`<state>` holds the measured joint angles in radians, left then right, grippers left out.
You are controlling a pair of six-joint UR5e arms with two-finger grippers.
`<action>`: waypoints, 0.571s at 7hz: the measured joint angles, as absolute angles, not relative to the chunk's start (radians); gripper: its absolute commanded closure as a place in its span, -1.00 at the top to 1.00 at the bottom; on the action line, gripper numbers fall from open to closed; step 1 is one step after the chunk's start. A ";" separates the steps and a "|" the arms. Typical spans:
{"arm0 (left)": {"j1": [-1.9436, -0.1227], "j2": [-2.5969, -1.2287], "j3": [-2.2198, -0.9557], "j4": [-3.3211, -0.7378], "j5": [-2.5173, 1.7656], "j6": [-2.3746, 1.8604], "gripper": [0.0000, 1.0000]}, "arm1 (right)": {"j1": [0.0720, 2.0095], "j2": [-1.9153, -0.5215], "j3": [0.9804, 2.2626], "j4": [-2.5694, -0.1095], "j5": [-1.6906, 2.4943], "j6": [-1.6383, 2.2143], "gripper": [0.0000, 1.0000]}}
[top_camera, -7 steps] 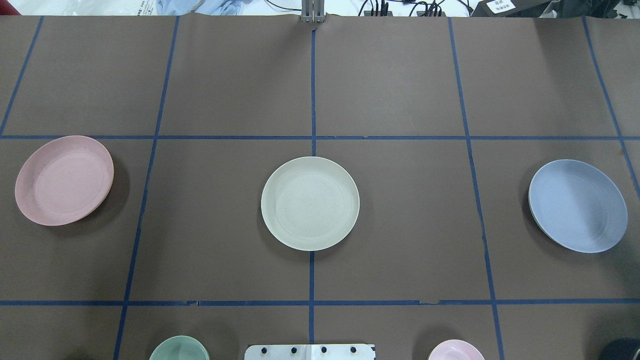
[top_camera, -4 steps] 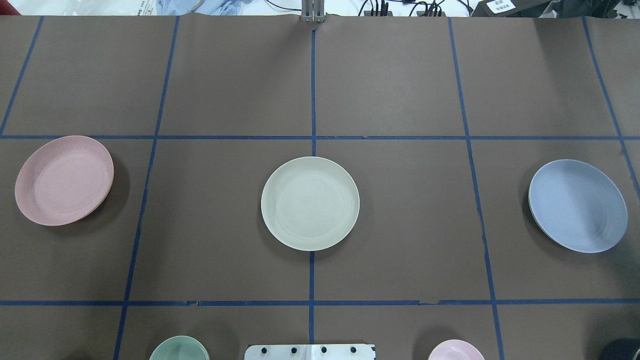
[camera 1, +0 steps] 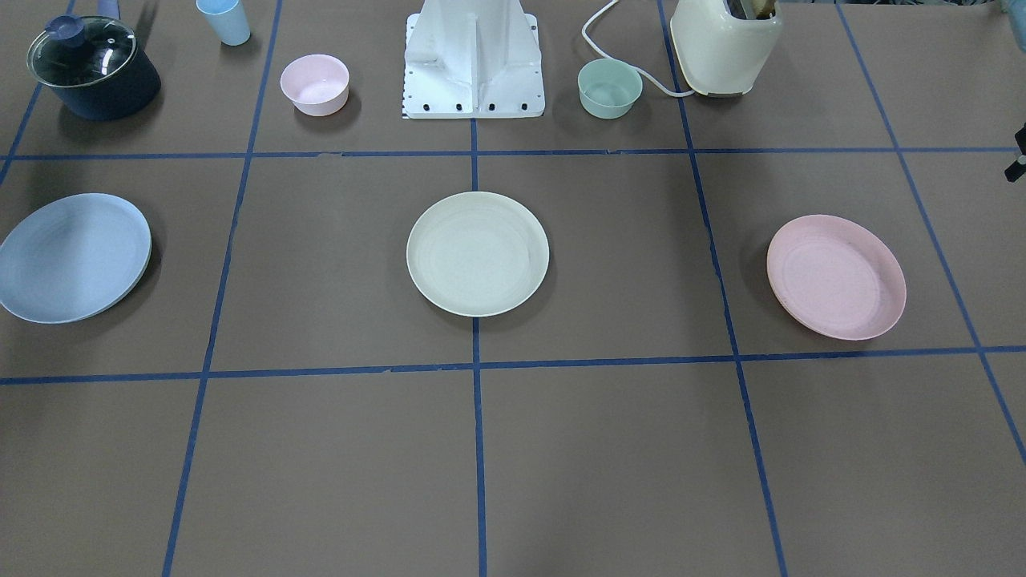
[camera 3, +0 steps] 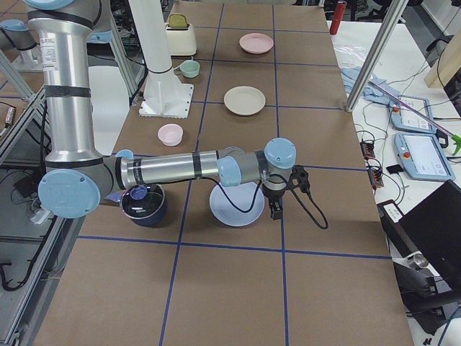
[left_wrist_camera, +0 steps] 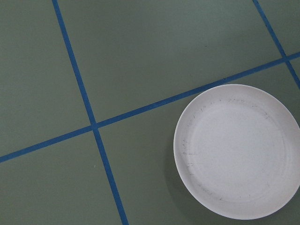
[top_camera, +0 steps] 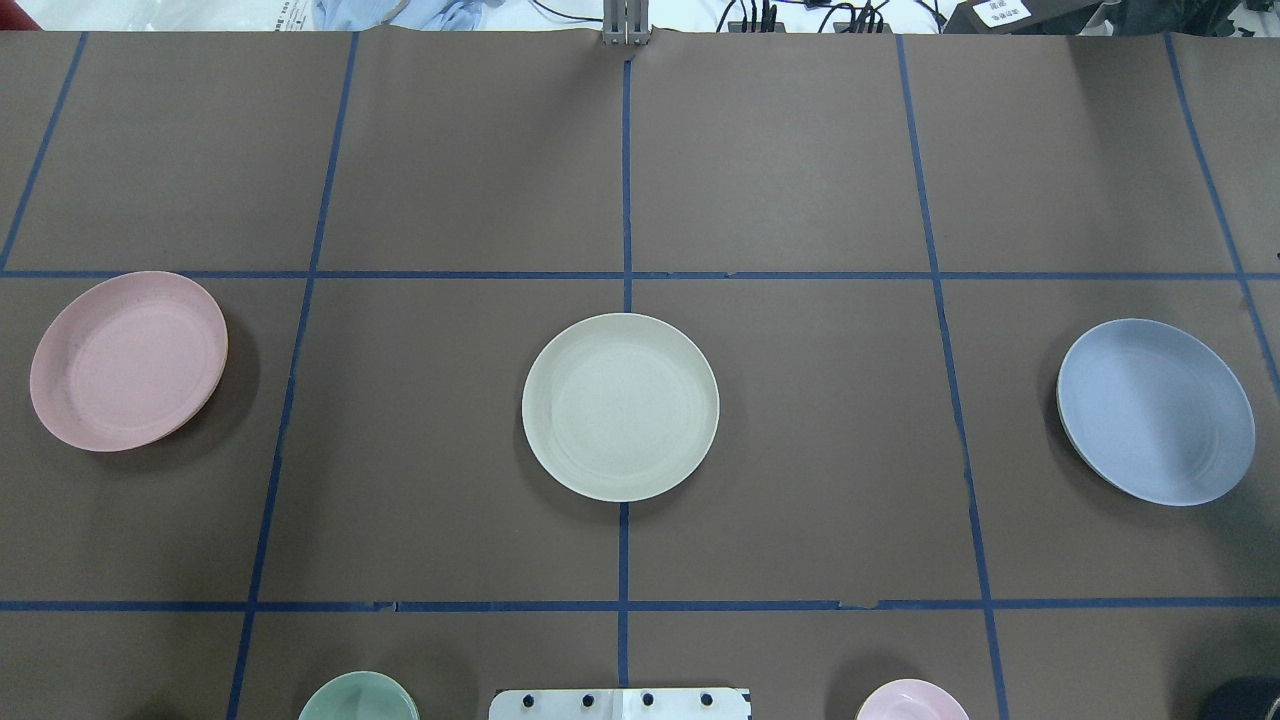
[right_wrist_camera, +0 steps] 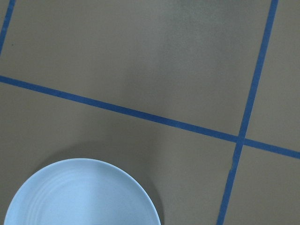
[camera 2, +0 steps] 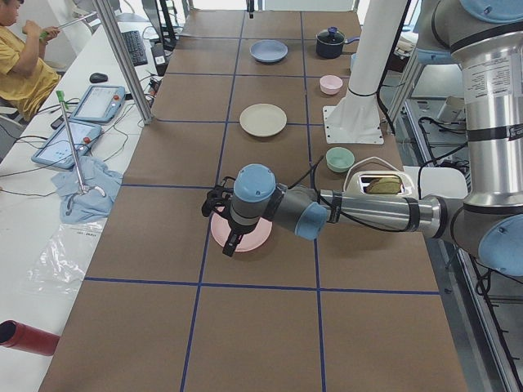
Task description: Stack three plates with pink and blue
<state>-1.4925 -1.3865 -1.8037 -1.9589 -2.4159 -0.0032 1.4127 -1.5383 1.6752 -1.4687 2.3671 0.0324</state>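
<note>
The cream plate (top_camera: 620, 406) lies flat at the middle, probably as the stack's base, so the left gripper (camera 2: 231, 242) hangs by the pink plate (top_camera: 128, 360) well to its left and the right gripper (camera 3: 276, 209) by the blue plate (top_camera: 1155, 411) well to its right, though I cannot tell how either's jaws stand.

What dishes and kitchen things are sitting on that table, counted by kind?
Plates: 3 (blue plate, cream plate, pink plate)
Bowls: 2 (pink bowl, green bowl)
Pot: 1
Cup: 1
Toaster: 1
Total: 8
</note>
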 measured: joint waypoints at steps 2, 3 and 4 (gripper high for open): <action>-1.474 -1.398 -1.719 -2.077 -2.413 -0.036 1.00 | 1.407 -1.537 1.658 -1.458 2.348 0.033 1.00; -1.440 -1.404 -1.667 -2.132 -2.396 -0.071 1.00 | 1.403 -1.532 1.635 -1.440 2.345 0.033 1.00; -1.408 -1.411 -1.612 -2.167 -2.370 -0.090 1.00 | 1.400 -1.533 1.624 -1.421 2.347 0.034 1.00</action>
